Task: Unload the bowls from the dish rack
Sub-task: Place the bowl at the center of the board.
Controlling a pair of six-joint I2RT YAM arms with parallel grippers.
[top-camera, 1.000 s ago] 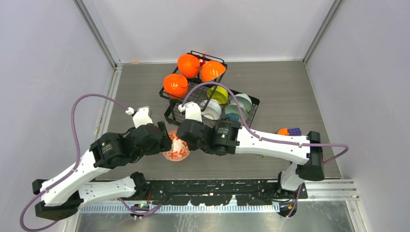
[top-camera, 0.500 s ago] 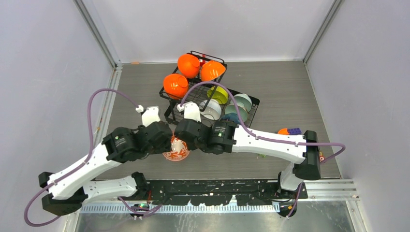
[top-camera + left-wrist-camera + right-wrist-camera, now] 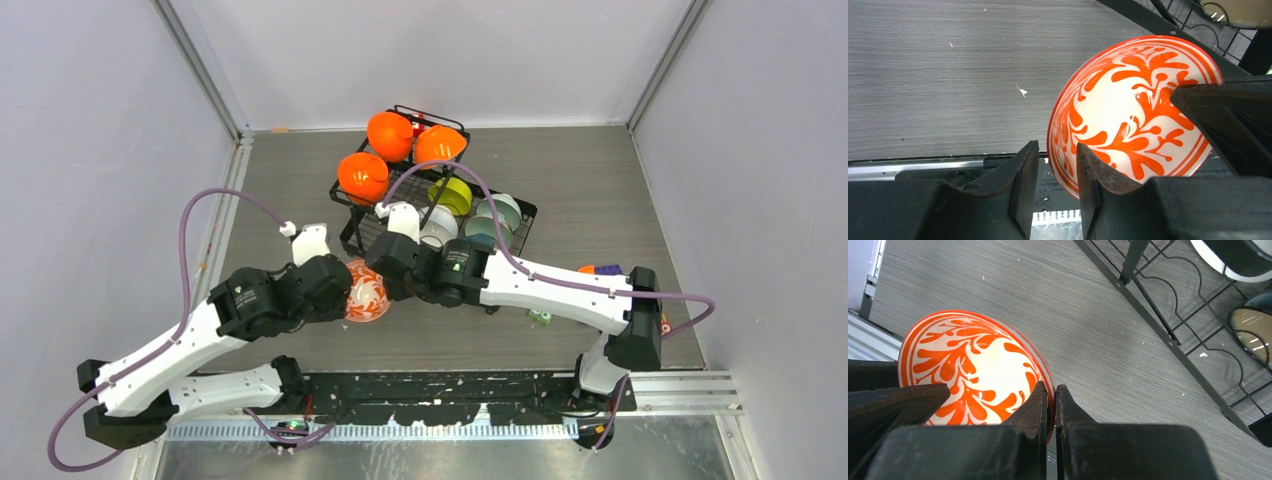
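Patterned bowl (image 3: 366, 293) has tipped upright; dish rack (image 3: 385, 205) stands just behind.

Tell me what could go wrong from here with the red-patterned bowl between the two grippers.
1. The right gripper pinches the red-patterned bowl by a thin bit of rim; tilted, it might slip.
2. The jaws of the left gripper straddle the rim with a gap; if the right releases first, the bowl would likely drop onto the table.
3. Both wrists crowd the dish rack; a swing could knock it.
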